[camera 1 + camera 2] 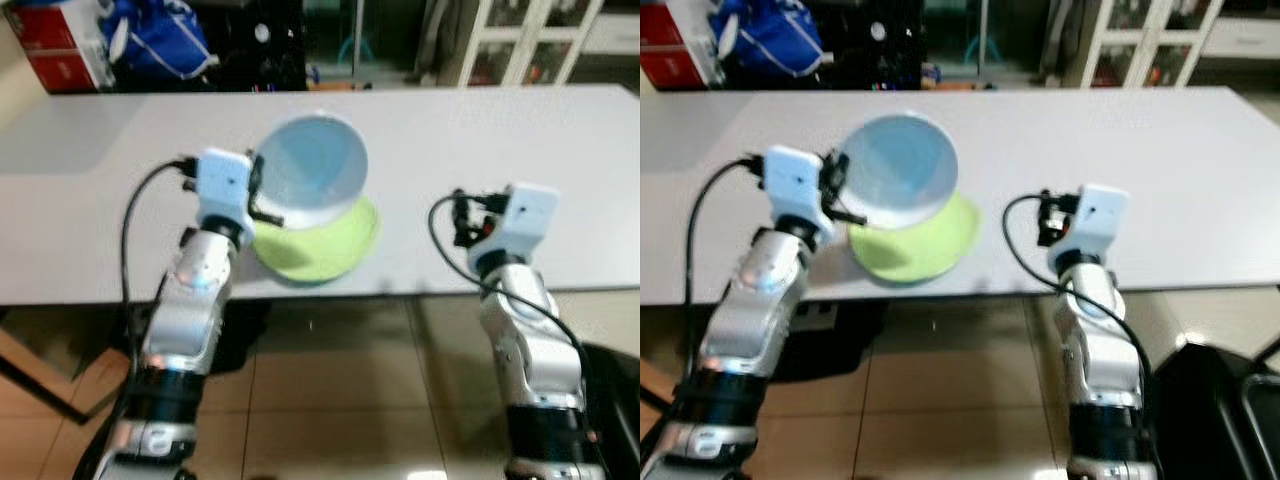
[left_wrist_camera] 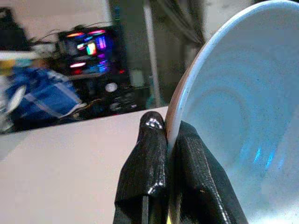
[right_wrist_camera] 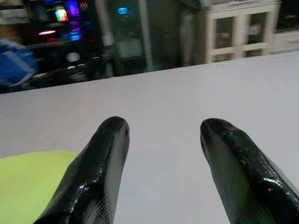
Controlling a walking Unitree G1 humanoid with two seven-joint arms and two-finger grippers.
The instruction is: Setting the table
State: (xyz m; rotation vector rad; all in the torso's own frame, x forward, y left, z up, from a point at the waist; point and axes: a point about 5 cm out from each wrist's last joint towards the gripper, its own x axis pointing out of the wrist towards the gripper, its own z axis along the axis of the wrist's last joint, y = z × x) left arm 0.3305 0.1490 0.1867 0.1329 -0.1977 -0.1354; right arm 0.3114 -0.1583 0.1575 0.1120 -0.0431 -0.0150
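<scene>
A pale blue bowl [image 1: 315, 170] is held tilted on its edge above a lime green plate [image 1: 330, 245] that lies near the front edge of the white table [image 1: 520, 150]. My left gripper [image 2: 168, 135] is shut on the bowl's rim, one finger on each side of it. The bowl's hollow [image 2: 243, 121] faces up and toward me. My right gripper [image 3: 163, 128] hovers open over bare table to the right of the plate [image 3: 32, 172], with nothing between its fingers [image 3: 105, 158].
Beyond the far table edge are a blue bag [image 1: 150, 40], a red box [image 1: 55, 45] and white glass-door cabinets [image 1: 520, 40]. Brown tiled floor [image 1: 330, 400] lies below the table's front edge. The table's right half is bare.
</scene>
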